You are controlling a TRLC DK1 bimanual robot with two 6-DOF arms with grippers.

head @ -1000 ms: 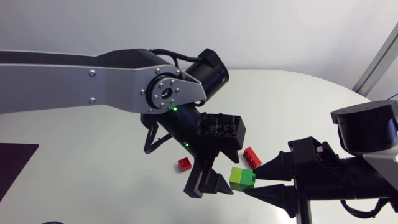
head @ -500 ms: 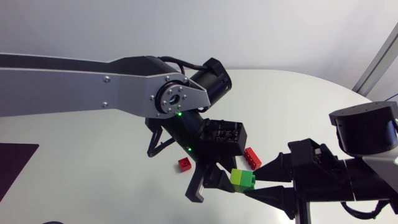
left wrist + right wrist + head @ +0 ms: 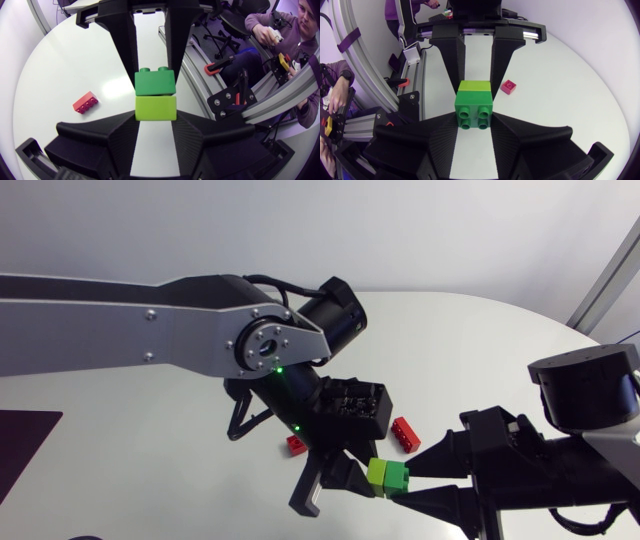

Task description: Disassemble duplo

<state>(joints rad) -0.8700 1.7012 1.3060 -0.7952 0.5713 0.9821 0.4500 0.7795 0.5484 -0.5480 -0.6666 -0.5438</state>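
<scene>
A two-brick stack hangs above the table between my two grippers. My left gripper is shut on the lime green brick. My right gripper is shut on the dark green brick. The two bricks are still pressed together. In the left wrist view the lime brick sits between my own fingers, and the dark green brick sits beyond it in the right gripper. From the right wrist, the dark green brick is nearest, with the lime brick behind it.
A long red brick and a small red brick lie on the white table under the left arm. They also appear as the long red brick and the small red brick. A dark mat lies at the far left.
My left gripper slid right onto the lime brick and closed on it. The stack in the right gripper dropped slightly, and the bricks still sit side by side.
</scene>
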